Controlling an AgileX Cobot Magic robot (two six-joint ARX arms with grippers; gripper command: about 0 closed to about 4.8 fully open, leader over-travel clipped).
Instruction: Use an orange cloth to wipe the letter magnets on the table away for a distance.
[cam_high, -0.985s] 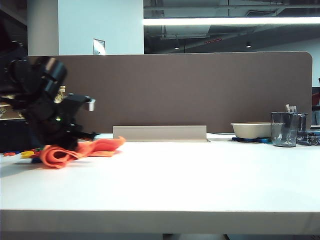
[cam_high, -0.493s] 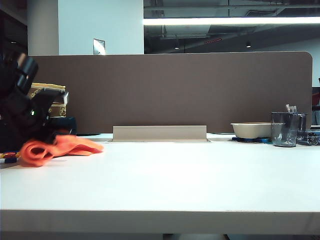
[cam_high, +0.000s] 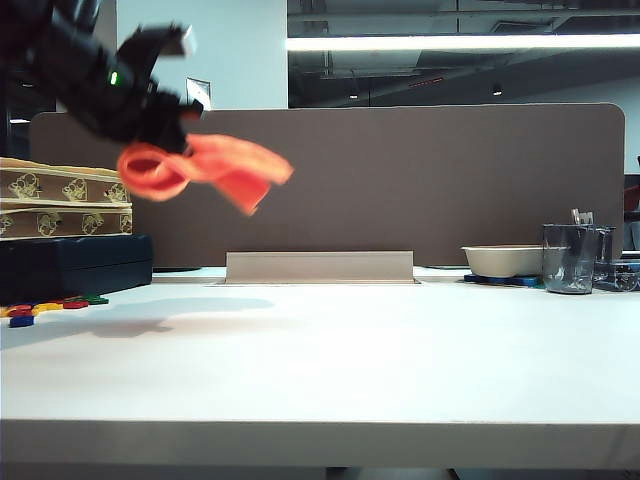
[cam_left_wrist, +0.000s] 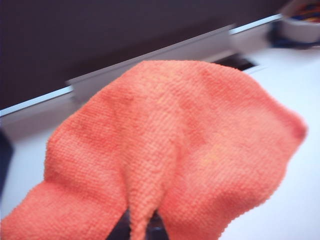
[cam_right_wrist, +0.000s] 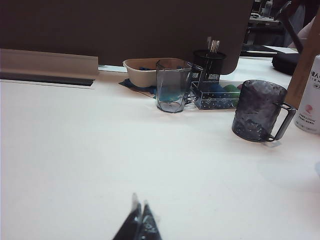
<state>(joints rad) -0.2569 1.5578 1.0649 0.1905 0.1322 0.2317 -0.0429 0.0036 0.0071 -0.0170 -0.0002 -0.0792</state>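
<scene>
Orange cloth (cam_high: 205, 168) aloft, left claw (cam_high: 160, 135) clamped | right claw (cam_right_wrist: 139, 222) closed – wrist-view only

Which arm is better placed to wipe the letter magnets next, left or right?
Left. The left gripper already holds the orange cloth in the air, above the table's left side near the letter magnets. The right gripper is shut, empty, over the right side.

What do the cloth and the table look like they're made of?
Cloth: soft microfibre-like fabric, judging by its nubbly looped weave and limp drape from the shut left hand. Table: smooth white top, probably laminate, with a faint sheen and soft shadow.
</scene>
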